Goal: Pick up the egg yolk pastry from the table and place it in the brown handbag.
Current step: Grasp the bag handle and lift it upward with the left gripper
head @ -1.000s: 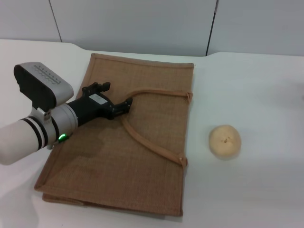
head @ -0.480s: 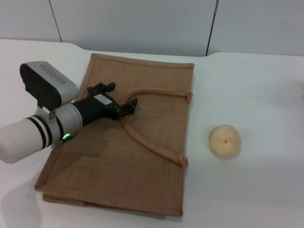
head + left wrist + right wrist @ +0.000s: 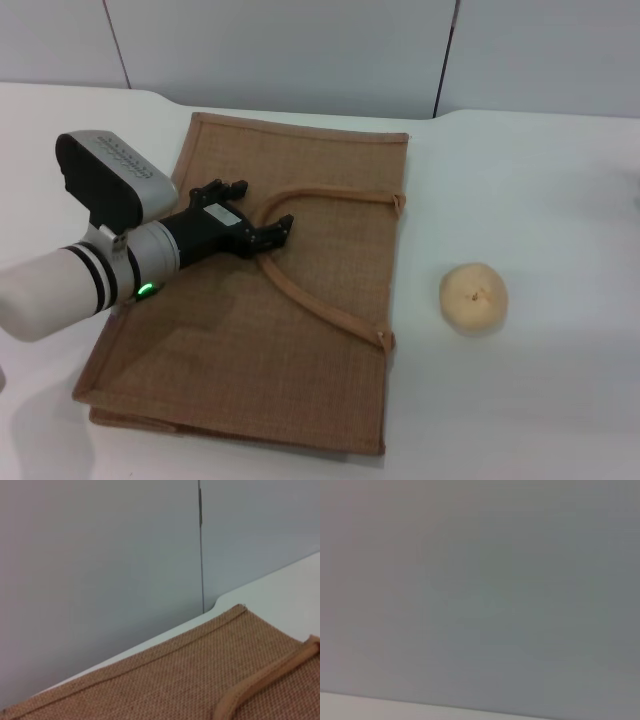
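Observation:
The egg yolk pastry (image 3: 474, 296), a pale-yellow ball with a dimple, sits on the white table (image 3: 540, 180) to the right of the brown handbag (image 3: 300, 340). The handbag lies flat, its tan strap handle (image 3: 320, 310) looped on top. My left gripper (image 3: 262, 210) is open and empty, low over the bag's upper middle, with its fingertips at the bend of the strap loop. The left wrist view shows the bag's weave (image 3: 200, 680) and a strap (image 3: 260, 685). The right gripper is out of view.
A grey panelled wall (image 3: 300, 50) runs behind the table's far edge. The right wrist view shows only wall and a strip of table (image 3: 370, 707).
My left gripper has moved to the right over the bag, ending closer to the bend of the strap handle. The pastry and the bag have not moved.

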Controlling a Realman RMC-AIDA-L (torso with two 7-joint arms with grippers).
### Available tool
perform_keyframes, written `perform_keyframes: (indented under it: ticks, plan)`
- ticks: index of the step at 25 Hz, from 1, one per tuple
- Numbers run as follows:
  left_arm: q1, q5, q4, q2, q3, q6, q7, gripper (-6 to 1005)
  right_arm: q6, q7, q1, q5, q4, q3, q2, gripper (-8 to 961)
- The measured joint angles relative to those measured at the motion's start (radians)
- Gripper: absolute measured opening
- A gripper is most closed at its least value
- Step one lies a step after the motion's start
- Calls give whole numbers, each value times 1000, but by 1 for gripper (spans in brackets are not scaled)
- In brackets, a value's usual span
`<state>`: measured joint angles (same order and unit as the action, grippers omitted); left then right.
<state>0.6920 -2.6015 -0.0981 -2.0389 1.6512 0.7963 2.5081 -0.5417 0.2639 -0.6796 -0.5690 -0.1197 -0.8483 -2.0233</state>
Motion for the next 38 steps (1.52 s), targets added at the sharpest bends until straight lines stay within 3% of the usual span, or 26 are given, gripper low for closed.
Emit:
perform_keyframes:
  ticks: [16,22,27,38]
  plan:
    - [9,0,6,-1,8,-22,-13,876,0,0,-8,0,2,0,0,877]
    - [19,0,5,-2,29,-51,-31,733,0,1,-9,0,2,0,0,876]
    - [30,-1,1,-2,63,-70,-70,738,0,1,-11,0,2,0,0,876]
    - [34,-8,0,-3,66,-76,-80,637,0,2,-11,0,5,0,0,876]
